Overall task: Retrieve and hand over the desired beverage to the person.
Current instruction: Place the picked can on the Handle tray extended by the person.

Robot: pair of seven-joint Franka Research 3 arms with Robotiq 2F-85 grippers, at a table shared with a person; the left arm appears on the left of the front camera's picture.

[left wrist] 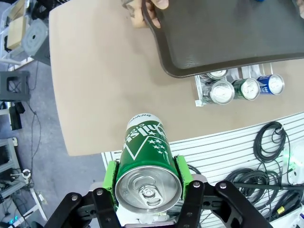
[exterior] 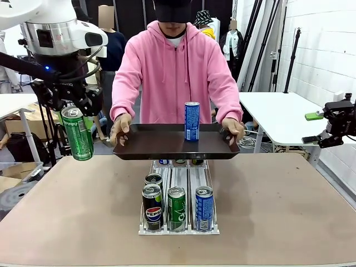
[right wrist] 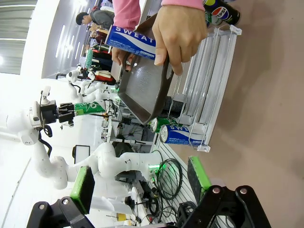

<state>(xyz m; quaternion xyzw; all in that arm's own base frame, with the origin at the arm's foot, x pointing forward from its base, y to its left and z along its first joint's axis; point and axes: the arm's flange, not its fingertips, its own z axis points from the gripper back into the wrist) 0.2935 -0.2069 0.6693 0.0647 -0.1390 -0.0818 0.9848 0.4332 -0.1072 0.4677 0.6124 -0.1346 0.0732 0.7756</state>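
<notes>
While the person [exterior: 173,61] in the pink hoodie stands at the far side of the table [exterior: 72,211] and holds a dark tray [exterior: 161,146] up with both hands, your left gripper [exterior: 75,114] hangs in the air over the left side of the table with a green can [exterior: 77,133] squeezed between its green pads. The can hangs a bit tilted, well apart from the tray. In the left wrist view you look down on the can's silver top [left wrist: 148,187], and the two pads press on its sides. A blue can [exterior: 192,121] stands upright on the tray, near the middle. Under the tray, on the table, sits a clear rack [exterior: 179,227] with three lanes. At its front you can see a black Pepsi can [exterior: 152,208], a second green can [exterior: 177,208] and a second blue can [exterior: 204,208] side by side, and another can sits behind the Pepsi one. Your right gripper [exterior: 325,128] is far off to the right, away from the table's middle, and its fingers are spread wide with nothing between them. In the right wrist view the green pads [right wrist: 198,173] stand well apart.
</notes>
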